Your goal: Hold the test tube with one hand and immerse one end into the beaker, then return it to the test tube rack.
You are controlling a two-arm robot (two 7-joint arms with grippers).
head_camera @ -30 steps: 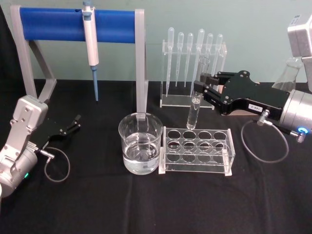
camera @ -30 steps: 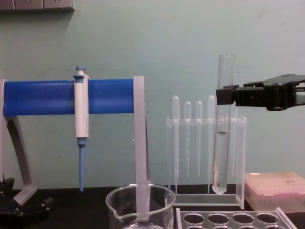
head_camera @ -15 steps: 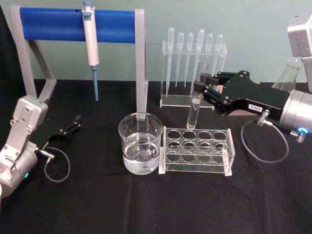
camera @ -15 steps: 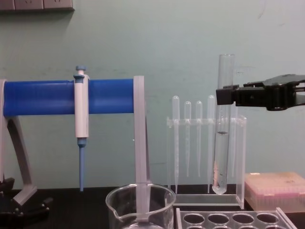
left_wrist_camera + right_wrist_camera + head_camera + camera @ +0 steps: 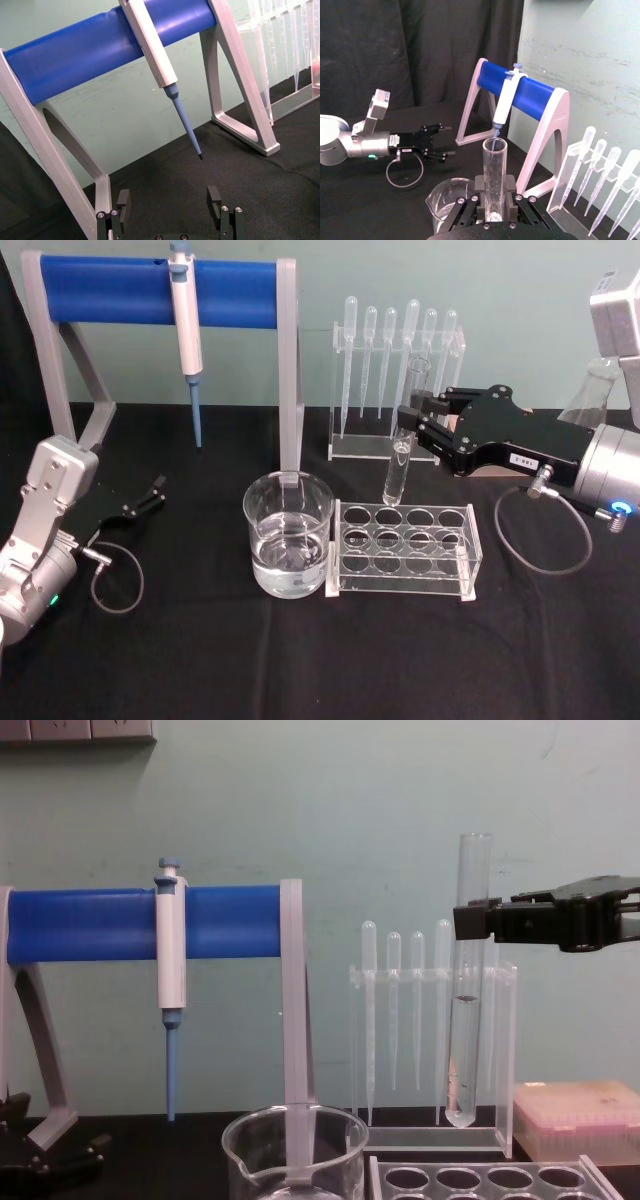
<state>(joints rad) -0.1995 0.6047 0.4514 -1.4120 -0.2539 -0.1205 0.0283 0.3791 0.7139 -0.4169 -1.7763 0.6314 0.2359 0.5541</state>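
Left gripper point(image 5: 152, 492): near the left edge of the black-clothed table point(image 5: 300, 660), low over the cloth. The left wrist view shows its fingers point(image 5: 122, 200) spread wide with nothing between them.
Stand point(image 5: 110, 290): back left corner, a blue bar on grey legs, with the white-and-blue pipettor point(image 5: 185, 320) hanging from it, tip down.
Beaker point(image 5: 288, 535): middle of the table, part-filled with clear liquid, just beside the left end of the rack.
Test tube rack point(image 5: 405, 550): clear, right of the beaker, its holes unfilled.
Test tube point(image 5: 400, 465): upright over the rack's back row, with its round bottom clear above the holes.
Pipette rack point(image 5: 360, 448): toward the back edge, behind the tube, carrying a row of pipettes point(image 5: 390, 330).
Right gripper point(image 5: 408, 426): reaches in from the right edge, level, clamped on the tube's upper part.
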